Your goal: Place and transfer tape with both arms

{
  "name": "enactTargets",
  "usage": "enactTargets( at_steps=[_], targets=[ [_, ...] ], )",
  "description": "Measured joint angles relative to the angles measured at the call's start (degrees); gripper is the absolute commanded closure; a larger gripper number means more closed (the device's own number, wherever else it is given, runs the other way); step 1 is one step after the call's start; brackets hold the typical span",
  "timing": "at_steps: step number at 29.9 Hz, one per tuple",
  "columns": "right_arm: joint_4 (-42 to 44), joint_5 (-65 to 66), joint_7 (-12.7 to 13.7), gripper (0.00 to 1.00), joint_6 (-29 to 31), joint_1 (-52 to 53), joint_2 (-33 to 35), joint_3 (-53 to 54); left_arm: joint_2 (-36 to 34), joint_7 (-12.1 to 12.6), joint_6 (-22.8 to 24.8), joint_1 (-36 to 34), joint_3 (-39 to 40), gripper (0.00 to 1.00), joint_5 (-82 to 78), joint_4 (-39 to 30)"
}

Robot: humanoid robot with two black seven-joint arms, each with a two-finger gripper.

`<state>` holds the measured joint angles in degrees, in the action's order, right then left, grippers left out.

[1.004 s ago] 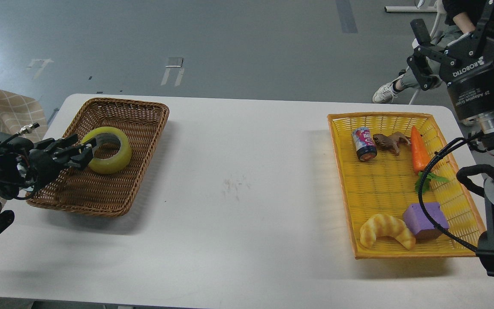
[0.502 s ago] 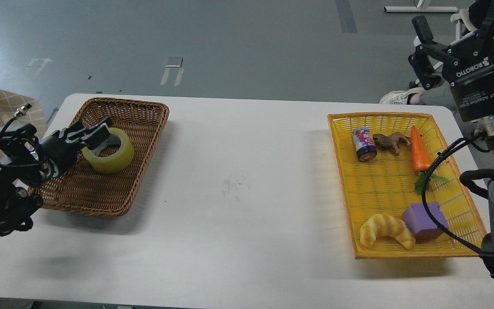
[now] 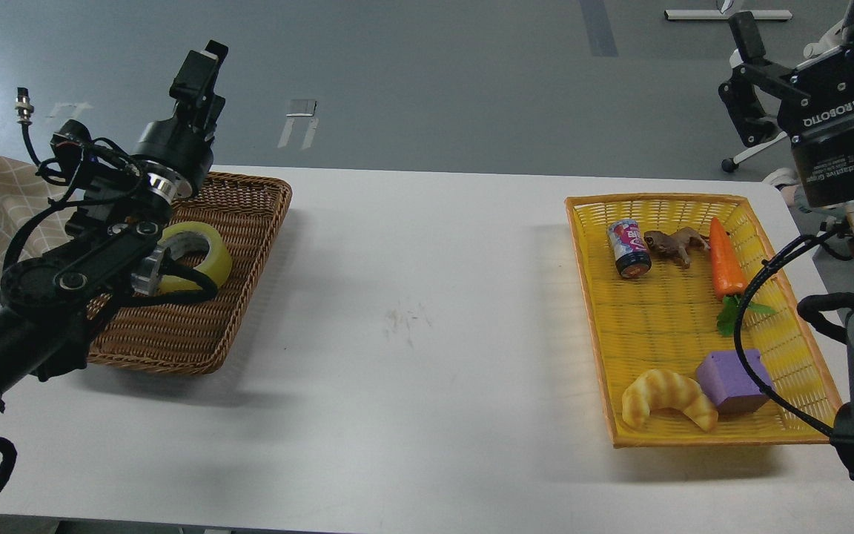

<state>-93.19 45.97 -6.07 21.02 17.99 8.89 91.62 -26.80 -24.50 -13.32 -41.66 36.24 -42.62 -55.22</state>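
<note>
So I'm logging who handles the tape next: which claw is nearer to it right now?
Left. The left claw is raised above and behind the tape in the brown basket; the right claw hangs far across the table.

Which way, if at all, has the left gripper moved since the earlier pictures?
Yes: the left gripper has risen off the tape, now above the brown basket's far rim.
</note>
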Motion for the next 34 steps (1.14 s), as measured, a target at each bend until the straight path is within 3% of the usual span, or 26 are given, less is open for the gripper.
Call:
enactTargets(
  at_steps=[6, 10, 13, 17, 23, 34],
  targets=[
    [0.61, 0.0, 0.14, 0.0, 0.03, 0.72, 0.0, -0.18, 3.83, 0.42, 5.58, 0.49, 5.36, 0.02, 1.54, -7.36],
    [1.02, -0.22, 0.18, 0.0, 0.99, 0.75, 0.13, -0.3, 5.87, 2.59, 8.27, 1.03, 12.66, 0.02, 6.33, -10.05],
    [1.22, -0.25, 0.18, 0.0, 1.95, 0.83, 0.13, -0.29, 6.1, 3.58, 13.03, 1.66, 16.7, 0.02, 11.05, -13.67],
    [1.32, -0.26, 0.19, 0.0, 1.67, 1.47, 0.11, -0.05, 6.71, 3.79, 17.98, 4.93, 21.59, 0.02, 14.58, -19.48],
    [2.81, -0.26, 0.18, 0.0, -1.79, 3.82, -0.61, -0.18, 12.5, 3.96, 21.04, 12.47, 30.1, 0.02, 16.11, -25.63],
    [5.48, -0.26, 0.27, 0.0, -3.44, 6.57, -1.03, -1.67, 14.85, 4.46, 25.91, 16.05, 31.46, 0.02, 17.25, -27.45]
  ],
)
